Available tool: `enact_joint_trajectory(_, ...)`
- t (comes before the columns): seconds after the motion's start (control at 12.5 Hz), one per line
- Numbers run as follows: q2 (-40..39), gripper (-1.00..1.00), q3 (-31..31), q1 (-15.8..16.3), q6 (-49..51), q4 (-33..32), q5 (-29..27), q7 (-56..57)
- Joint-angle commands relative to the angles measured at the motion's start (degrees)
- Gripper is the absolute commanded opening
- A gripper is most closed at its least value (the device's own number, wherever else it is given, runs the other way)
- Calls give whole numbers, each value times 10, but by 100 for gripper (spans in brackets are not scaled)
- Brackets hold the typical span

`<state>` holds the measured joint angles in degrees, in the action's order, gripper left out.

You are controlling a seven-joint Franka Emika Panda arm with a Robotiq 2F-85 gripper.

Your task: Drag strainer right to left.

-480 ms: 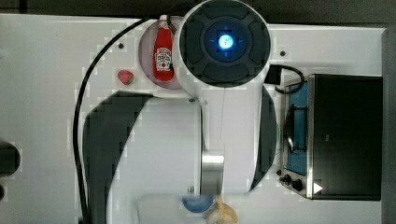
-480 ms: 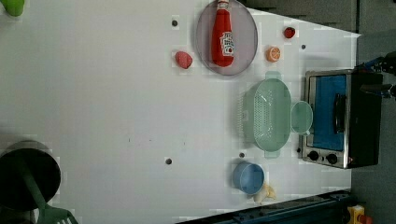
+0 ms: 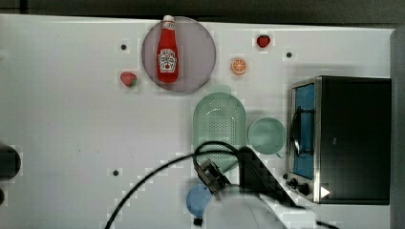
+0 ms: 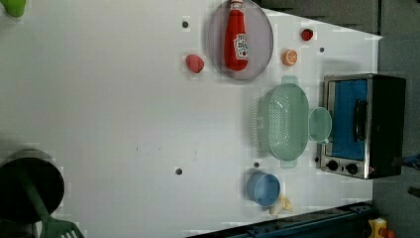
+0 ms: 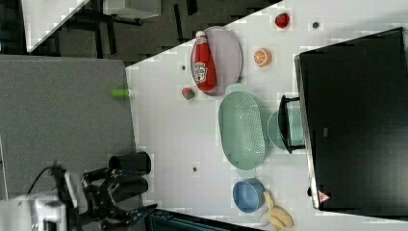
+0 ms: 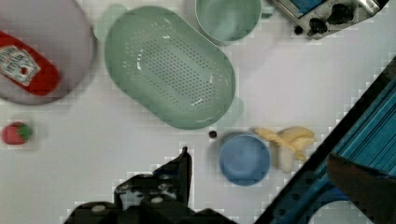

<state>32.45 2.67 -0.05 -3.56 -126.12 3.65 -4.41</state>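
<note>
while the pale green perforated plastic strainer (image 3: 219,130) is lying on the white table (image 3: 71,119), the black robot gripper (image 5: 126,198) is hanging away from it at the table's edge, its fingers spread fully wide and holding nothing. on the top view, the strainer is sitting just right of centre, with a smooth mint-green cup (image 3: 266,135) touching or nearly touching its rim at 3 o'clock, a small round blue bowl (image 3: 197,200) near it at 7 o'clock, and a grey round plate (image 3: 196,62) carrying a red ketchup bottle (image 3: 167,52) just beyond it at 11 o'clock. a black and silver toaster oven (image 3: 344,138) is standing past the cup at 3 o'clock. in the wrist view, the strainer (image 6: 169,65) is lying upright, and a peeled yellow banana (image 6: 287,142) is resting just beside the bowl (image 6: 244,159).
</note>
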Motion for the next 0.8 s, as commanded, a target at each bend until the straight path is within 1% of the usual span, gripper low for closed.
enact_joint_trajectory(0.08,-59,100,6,-6,-59,-40,-2,-26)
enact_joint_trajectory(0.4,-118,100,5,-5,-229,-134,-2,-67)
enact_joint_trajectory(0.56,-164,100,2,-5,-320,-176,-2,-147)
enact_joint_trajectory(0.64,-193,100,-3,-5,-360,-185,-2,-196)
enact_joint_trajectory(0.8,-261,100,-16,-3,-421,-175,-2,-263)
